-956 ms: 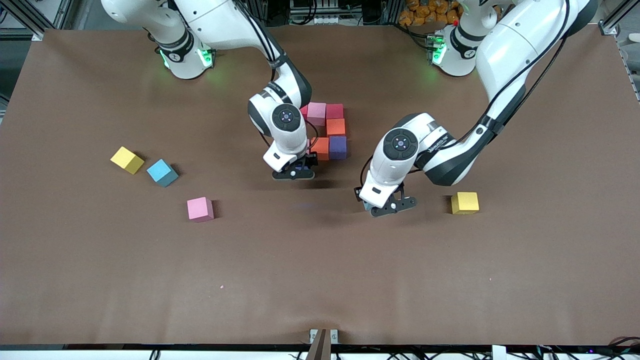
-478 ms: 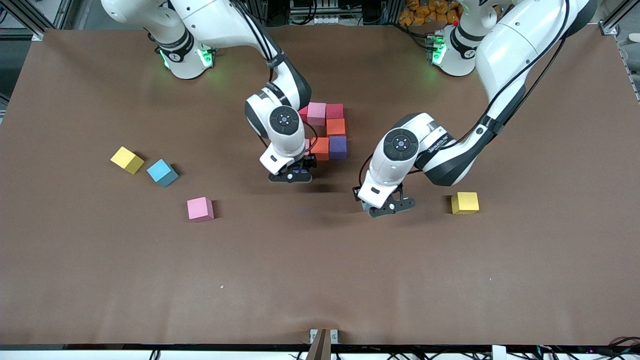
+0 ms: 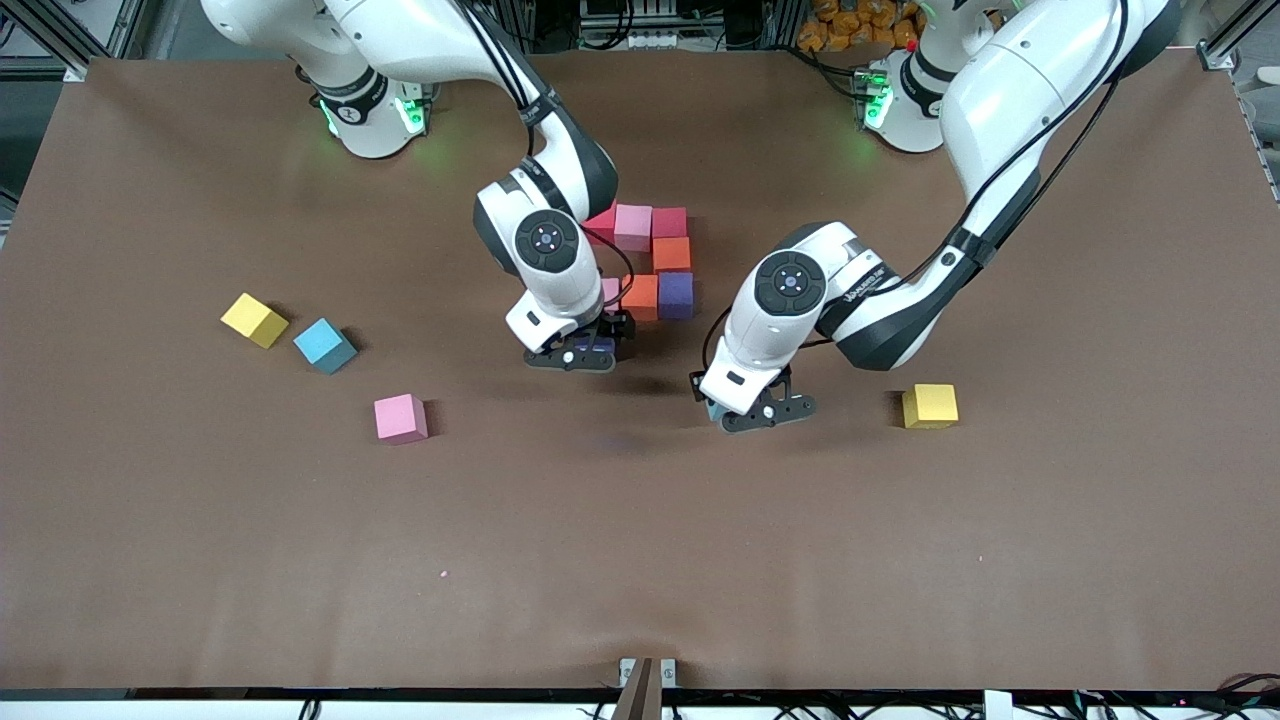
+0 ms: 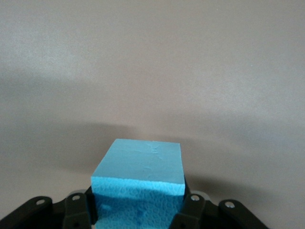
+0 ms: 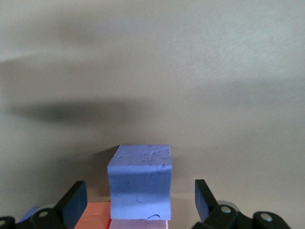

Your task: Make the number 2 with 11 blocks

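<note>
At centre frame, the right gripper (image 3: 570, 357) spreads wide around a purple block (image 5: 139, 181); the left gripper (image 3: 755, 414), clamping a blue block (image 4: 138, 183), should approach squarely.

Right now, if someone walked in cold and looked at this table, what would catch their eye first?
Probably the cluster of coloured blocks mid-table, where the right gripper stands open around a purple block at the cluster's edge. Next, the left gripper, toward the left arm's end from it, is shut on a light blue block. Loose yellow, blue and pink blocks lie toward the right arm's end.
</note>
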`<action>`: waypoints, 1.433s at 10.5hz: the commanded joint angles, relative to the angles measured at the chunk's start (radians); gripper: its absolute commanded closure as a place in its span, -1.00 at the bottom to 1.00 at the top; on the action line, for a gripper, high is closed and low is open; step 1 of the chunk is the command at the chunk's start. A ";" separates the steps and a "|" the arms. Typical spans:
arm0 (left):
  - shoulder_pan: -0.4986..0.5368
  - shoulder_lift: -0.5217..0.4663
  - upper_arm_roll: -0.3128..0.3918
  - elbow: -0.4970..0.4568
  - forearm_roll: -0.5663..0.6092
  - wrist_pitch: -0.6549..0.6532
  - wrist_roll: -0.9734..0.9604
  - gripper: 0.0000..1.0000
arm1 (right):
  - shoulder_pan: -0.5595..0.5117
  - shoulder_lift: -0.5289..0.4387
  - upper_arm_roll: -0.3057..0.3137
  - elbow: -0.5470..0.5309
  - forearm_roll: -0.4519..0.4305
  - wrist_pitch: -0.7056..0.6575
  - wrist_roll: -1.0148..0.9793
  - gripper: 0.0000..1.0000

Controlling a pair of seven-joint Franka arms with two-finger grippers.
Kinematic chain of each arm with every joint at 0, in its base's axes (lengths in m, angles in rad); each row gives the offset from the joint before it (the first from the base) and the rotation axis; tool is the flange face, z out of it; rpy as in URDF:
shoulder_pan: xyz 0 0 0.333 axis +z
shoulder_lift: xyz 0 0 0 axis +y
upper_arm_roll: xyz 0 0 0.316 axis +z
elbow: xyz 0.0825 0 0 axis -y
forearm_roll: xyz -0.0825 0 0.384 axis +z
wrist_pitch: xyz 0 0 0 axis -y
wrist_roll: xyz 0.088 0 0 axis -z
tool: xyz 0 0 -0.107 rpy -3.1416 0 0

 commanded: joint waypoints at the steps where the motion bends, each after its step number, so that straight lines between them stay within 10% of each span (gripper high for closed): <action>1: -0.030 0.024 0.005 0.060 -0.033 -0.023 0.053 0.70 | -0.100 -0.015 0.011 0.024 0.018 -0.061 -0.097 -1.00; 15: -0.411 0.249 0.192 0.499 -0.114 -0.127 0.117 0.84 | -0.418 -0.015 -0.044 0.031 -0.063 -0.132 -0.748 -1.00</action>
